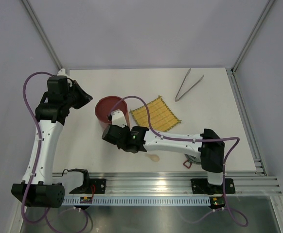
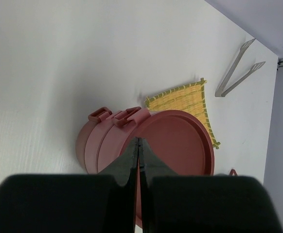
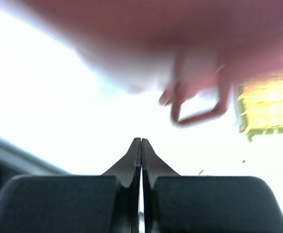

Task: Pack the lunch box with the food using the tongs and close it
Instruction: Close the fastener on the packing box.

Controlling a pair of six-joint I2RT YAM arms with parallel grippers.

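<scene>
We see the lunch box (image 1: 108,104) standing left of centre on the white table (image 1: 204,121), its dark-red tiers stacked and a flat red lid on top. The yellow woven mat (image 1: 156,114) lies just beside it on the right. The tongs (image 1: 187,85) lie at the far right of the table, well apart from the box and from both arms. Our left gripper (image 2: 139,141) hangs just left of the box and points at it, its jaws pressed together on nothing. Our right gripper (image 3: 140,141) sits low at the box's near side, jaws likewise together and empty. Its wrist view is blurred and shows a red wire clip (image 3: 200,104) ahead of the fingertips. A small cream spoon (image 1: 153,158) lies by the right forearm.
</scene>
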